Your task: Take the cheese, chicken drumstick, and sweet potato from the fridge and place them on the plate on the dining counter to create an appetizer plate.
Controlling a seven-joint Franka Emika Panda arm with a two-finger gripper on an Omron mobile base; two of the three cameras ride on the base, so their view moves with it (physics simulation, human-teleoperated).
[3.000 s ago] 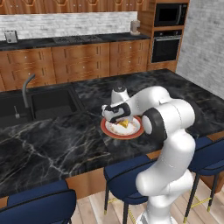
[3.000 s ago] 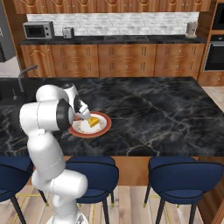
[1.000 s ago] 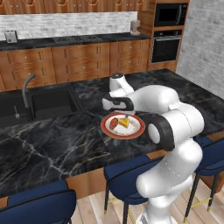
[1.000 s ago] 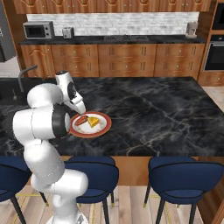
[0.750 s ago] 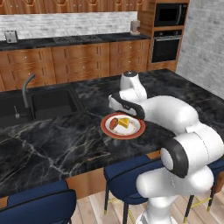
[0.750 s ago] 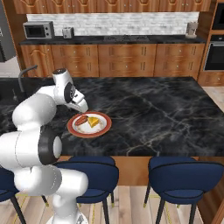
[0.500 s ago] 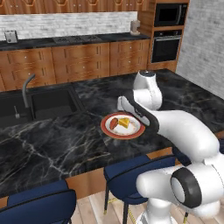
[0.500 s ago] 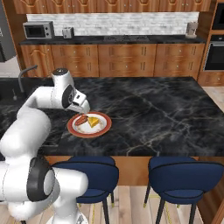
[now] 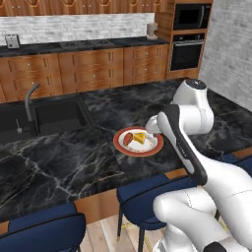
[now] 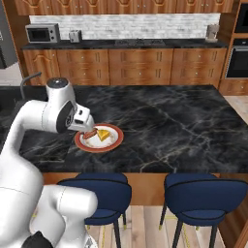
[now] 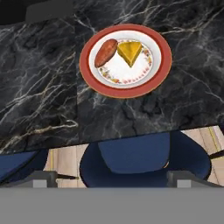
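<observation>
red-rim plate (image 11: 162,52) w/ sweet potato (image 11: 106,52), cheese (image 11: 129,52) | well past jaws | jaws wide apart, nothing held

A round shallow plate with a white centre and broad red rim (image 11: 162,65) sits on the black marble counter with pale veins (image 11: 39,87). On it, a reddish-orange tapered sweet potato (image 11: 106,52) lies just beside a yellow-orange cheese wedge (image 11: 129,52). Below the counter edge stands a blue padded stool (image 11: 144,159) over pale wooden flooring (image 11: 65,162).

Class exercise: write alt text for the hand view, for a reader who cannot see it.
A round plate with a broad red rim sits on the black marble dining counter, holding a reddish-orange sweet potato beside a yellow-orange wedge of cheese. Below the counter edge, a blue stool stands on pale wood flooring.
</observation>
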